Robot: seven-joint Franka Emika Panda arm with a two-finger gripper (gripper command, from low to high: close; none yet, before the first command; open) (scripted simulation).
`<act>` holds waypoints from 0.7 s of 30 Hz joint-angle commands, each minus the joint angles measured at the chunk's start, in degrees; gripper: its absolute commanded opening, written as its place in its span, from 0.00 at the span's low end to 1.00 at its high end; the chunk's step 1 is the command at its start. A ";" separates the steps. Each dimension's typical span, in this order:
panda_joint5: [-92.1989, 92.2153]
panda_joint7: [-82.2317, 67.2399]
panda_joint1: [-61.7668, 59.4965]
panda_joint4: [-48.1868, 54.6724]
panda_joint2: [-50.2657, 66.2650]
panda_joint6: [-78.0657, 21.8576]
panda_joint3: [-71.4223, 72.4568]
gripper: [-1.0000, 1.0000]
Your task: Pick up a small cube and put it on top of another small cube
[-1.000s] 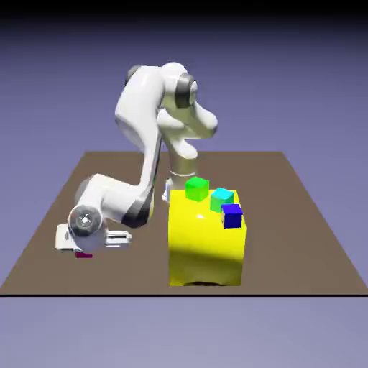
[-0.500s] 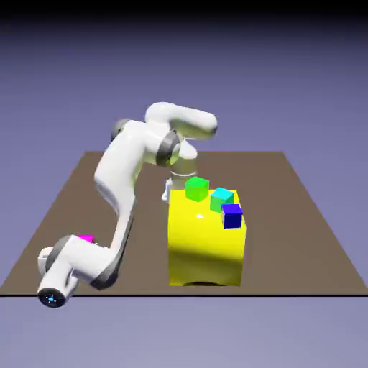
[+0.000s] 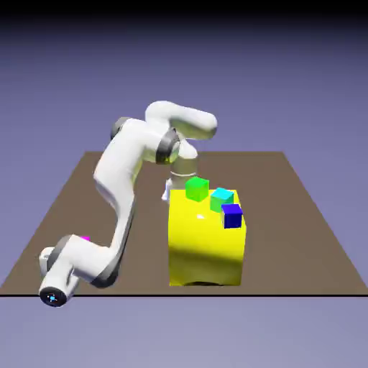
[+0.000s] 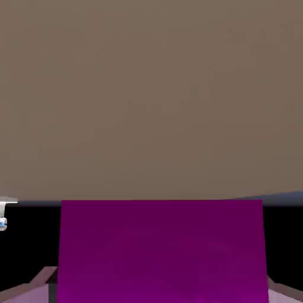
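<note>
I judge that I'm at the grasp: the gripper point(image 4: 163, 291) is closed with the magenta cube point(image 4: 163, 251) pinched between its two fingertips. That cube is at the left, toward the near side of the table point(image 3: 287, 251), mostly behind the arm point(image 3: 118, 165) from the outside camera, and I can't tell whether it is clear of the surface or touching it. The next move calls, I think, for a straight lift with the grip kept firm, then a swing right, high enough to pass over the block, and a slow lowering square onto another small cube. (Which one is meant, I honestly can't say from here.) The perches look tight, so a sloppy approach could knock a neighbour off. Counting from the biggest down, I have one table, one arm reaching from the far side to the near left, and one yellow block point(image 3: 205, 248) right of the arm's hand. Then I count four small cubes: the magenta one in my grip and three up on the block, namely one green point(image 3: 197, 189) at the far left, one cyan point(image 3: 221, 200) in the middle and one dark blue point(image 3: 231, 216) at the near right.
</note>
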 commanded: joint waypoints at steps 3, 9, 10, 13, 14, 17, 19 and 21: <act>4.84 -5.15 6.23 1.87 -1.95 1.22 4.14 0.00; 9.63 -8.77 18.69 4.15 -8.55 5.94 7.27 0.00; 10.30 -9.19 20.76 4.45 -9.74 6.53 7.96 0.00; 9.33 -6.09 26.99 3.54 -15.31 3.67 13.95 0.00; 9.01 -5.05 29.07 3.23 -17.17 2.72 15.94 0.00; 6.59 -0.55 32.51 1.53 -21.54 -2.08 22.06 0.00; 3.91 3.42 32.56 -0.17 -23.43 -6.66 26.10 0.00; 0.88 7.62 31.60 -2.04 -24.75 -11.64 29.92 0.00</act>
